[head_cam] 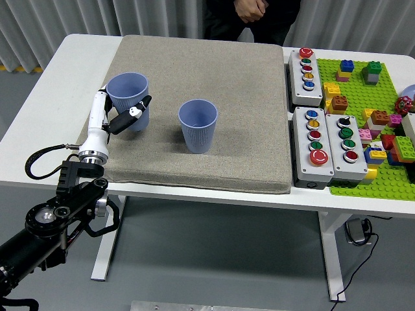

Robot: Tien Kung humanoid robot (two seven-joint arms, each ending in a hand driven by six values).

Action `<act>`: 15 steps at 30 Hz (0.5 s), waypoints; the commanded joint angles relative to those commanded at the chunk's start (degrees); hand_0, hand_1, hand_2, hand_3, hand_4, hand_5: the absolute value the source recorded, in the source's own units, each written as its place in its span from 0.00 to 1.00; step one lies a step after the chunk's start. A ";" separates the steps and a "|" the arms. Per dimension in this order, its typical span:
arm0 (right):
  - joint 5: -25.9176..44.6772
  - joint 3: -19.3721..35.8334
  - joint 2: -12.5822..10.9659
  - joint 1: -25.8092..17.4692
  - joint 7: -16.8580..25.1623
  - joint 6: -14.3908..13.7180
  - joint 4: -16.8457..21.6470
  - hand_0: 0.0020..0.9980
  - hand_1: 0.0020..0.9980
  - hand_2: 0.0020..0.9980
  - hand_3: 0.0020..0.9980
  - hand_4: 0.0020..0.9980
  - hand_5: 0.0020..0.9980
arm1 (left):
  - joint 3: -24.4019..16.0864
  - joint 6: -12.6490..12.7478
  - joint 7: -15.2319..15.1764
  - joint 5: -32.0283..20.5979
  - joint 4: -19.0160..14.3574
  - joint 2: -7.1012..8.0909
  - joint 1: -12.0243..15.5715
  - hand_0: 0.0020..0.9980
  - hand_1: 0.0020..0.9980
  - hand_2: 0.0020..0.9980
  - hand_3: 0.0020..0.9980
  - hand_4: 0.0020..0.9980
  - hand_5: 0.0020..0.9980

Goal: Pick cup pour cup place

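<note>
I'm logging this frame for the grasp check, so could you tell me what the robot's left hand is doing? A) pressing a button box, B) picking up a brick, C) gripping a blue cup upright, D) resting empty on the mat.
C: the left hand is wrapped around the upright blue cup above the grey mat.
</note>
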 joint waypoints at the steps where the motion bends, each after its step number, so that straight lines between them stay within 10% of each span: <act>1: 0.03 -0.02 -0.01 0.01 0.02 0.00 -0.01 0.70 0.65 0.61 0.60 0.00 0.36 | 0.10 0.23 -0.29 -0.06 0.48 -0.27 -0.12 0.58 0.54 0.54 0.56 0.85 0.38; 15: -0.20 0.01 0.02 0.05 -0.02 0.04 0.01 0.70 0.65 0.61 0.60 0.00 0.36 | 1.35 0.42 -0.53 0.69 4.41 -2.77 -0.19 0.59 0.57 0.55 0.57 0.84 0.38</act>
